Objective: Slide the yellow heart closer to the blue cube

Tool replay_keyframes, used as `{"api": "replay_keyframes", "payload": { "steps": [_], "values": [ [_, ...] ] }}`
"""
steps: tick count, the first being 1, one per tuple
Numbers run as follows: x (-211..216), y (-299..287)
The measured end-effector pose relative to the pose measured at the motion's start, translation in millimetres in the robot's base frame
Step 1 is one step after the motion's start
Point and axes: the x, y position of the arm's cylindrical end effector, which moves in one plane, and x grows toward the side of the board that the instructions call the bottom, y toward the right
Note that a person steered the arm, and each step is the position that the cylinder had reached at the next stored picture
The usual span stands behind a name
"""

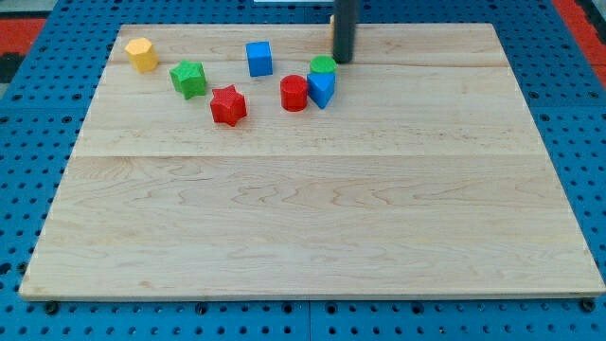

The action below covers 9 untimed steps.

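Here we go, up along the table's (312, 237) far edge, where all the action sits. My tip (343, 61) is down on the wood just right of the middle of that far edge, and there is no pincer on this arm to be apart or together, only the straight dark rod. Peeking out from the rod's left side is a yellow sliver (332, 28), tight against the rod in this view; its shape is hidden, so I cannot tell whether it is the heart. Just below and left of my tip sits the green cylinder (323, 64), and touching its near side is a blue block (322, 89), with the red cylinder (294, 93) pressed against that one's left. The blue cube (258, 58) stands apart, left of this cluster and near the far edge, well left of my tip. Further left come the red star (228, 105) and the green star (188, 79), close but apart. Out by the far left corner sits a yellow block (142, 54), many-sided, alone.
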Motion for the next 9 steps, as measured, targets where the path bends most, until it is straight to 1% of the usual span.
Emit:
{"api": "replay_keyframes", "payload": {
  "steps": [1,2,3,4,5,6,7,8,9],
  "values": [
    [-31,67],
    [-105,62],
    [-110,46],
    [-102,-15],
    [-83,-76],
    [-86,-90],
    [-108,-90],
    [-105,-151],
    [-72,-203]
  ]
}}
